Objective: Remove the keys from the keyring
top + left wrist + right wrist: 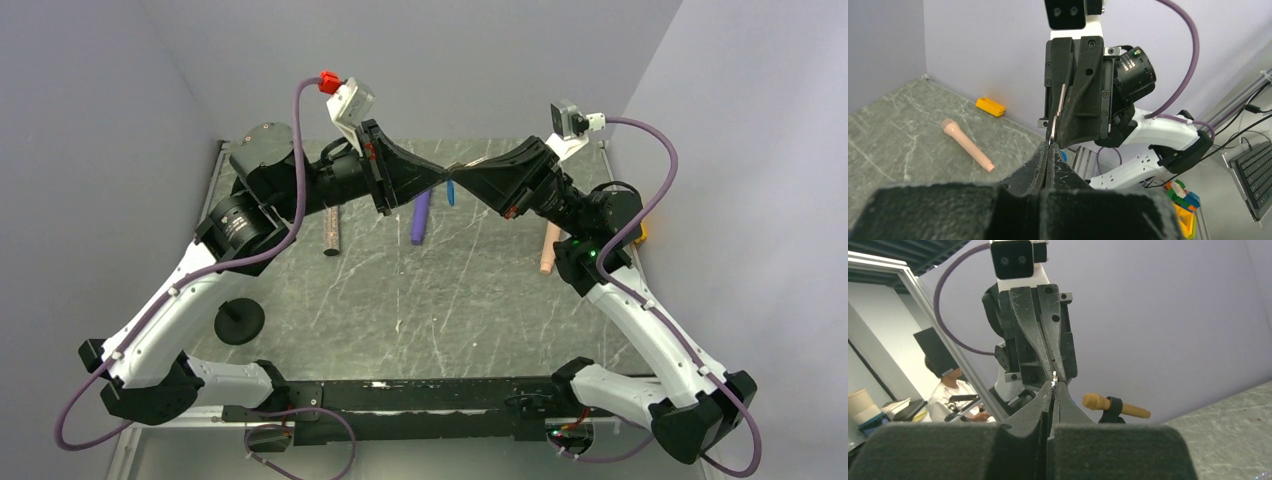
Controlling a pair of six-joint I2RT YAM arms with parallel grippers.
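grey-green marbled table (400, 300) with pale lilac walls all round, and the 2 arms meet tip to tip in the air over the far half of it. left gripper (441, 180) is clenched tight, fingers pressed flat together; there's a speck of metal right at the tips, but i can't tell which piece it is. right gripper (459, 181) is clenched too, and from the left wrist view you can see the keys (1062, 107) as a thin flat grey strip pinched upright between its fingers. keyring (450, 193) hangs in the air where the 2 sets of tips touch, its little blue tag dangling just below them, well above the table. down on the table, a purple wand (421, 218) lies just left of that spot, a speckled brown cylinder (331, 230) is further left, and a peach cylinder (548, 250) lies off to the right near the right arm. a yellow block (990, 106) sits against the right wall, and a black round disc (239, 320) sits beside the left arm.
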